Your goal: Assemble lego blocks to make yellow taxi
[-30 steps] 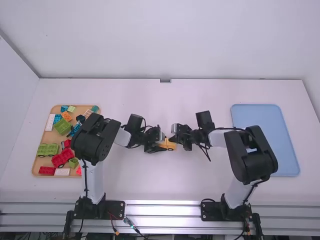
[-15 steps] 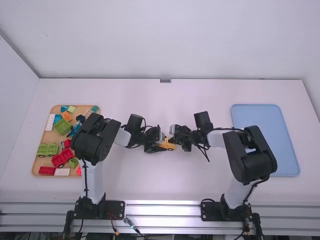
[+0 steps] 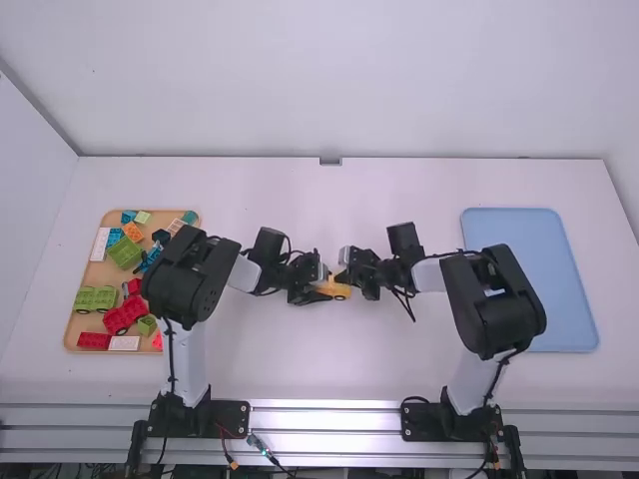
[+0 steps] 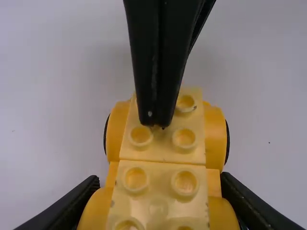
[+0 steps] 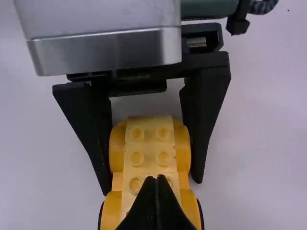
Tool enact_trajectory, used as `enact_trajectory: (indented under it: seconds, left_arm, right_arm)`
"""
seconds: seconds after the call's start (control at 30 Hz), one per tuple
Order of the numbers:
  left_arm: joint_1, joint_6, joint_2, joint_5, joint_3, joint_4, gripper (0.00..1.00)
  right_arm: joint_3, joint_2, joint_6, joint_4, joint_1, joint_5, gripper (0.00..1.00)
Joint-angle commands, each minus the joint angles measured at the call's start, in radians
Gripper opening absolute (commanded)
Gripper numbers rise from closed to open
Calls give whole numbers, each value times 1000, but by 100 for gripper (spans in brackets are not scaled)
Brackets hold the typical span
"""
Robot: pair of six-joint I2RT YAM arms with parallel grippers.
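Observation:
A yellow car stands mid-table, pale yellow studded bricks lying along its top. My left gripper is shut on it; in the left wrist view the left gripper has one finger along each side of the car. Over the car's other end is my right gripper. Its fingers are shut together, pointing down at the studs; in the right wrist view the right gripper holds nothing between its fingertips. Whether the tips press on the brick I cannot tell.
At the left, partly under the left arm, a wooden tray holds several red, green, blue, orange and white blocks. A blue tray lies at the right, its near part beside the right arm's elbow.
The right arm's elbow has shifted slightly left, and its gripper has moved a little left over the car. My left arm and the car have stayed in place.

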Motion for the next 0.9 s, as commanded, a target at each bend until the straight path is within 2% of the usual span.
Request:
enact_trajectory:
  seconds: [0.0, 0.17, 0.43, 0.53, 0.67, 0.87]
  left_arm:
    - [-2, 11, 21, -53, -13, -25, 58]
    - [-2, 12, 21, -54, -13, -26, 58]
    - [-2, 12, 21, -53, -13, -12, 57]
    - [-2, 12, 21, -54, -13, -12, 57]
    - [-2, 11, 21, -54, -13, -12, 58]
    - [-2, 12, 21, -54, -13, -20, 58]
  right_arm:
    - [-9, 61, 29, -12, 6, 26, 0]
    - [-9, 63, 15, -34, 6, 59, 0]
    - [-9, 63, -2, -118, 44, 270, 0]
    - [-9, 63, -12, -124, 58, 272, 0]
    - [-9, 61, -7, -63, 50, 231, 0]
    - [-9, -25, 1, 59, 2, 14, 0]
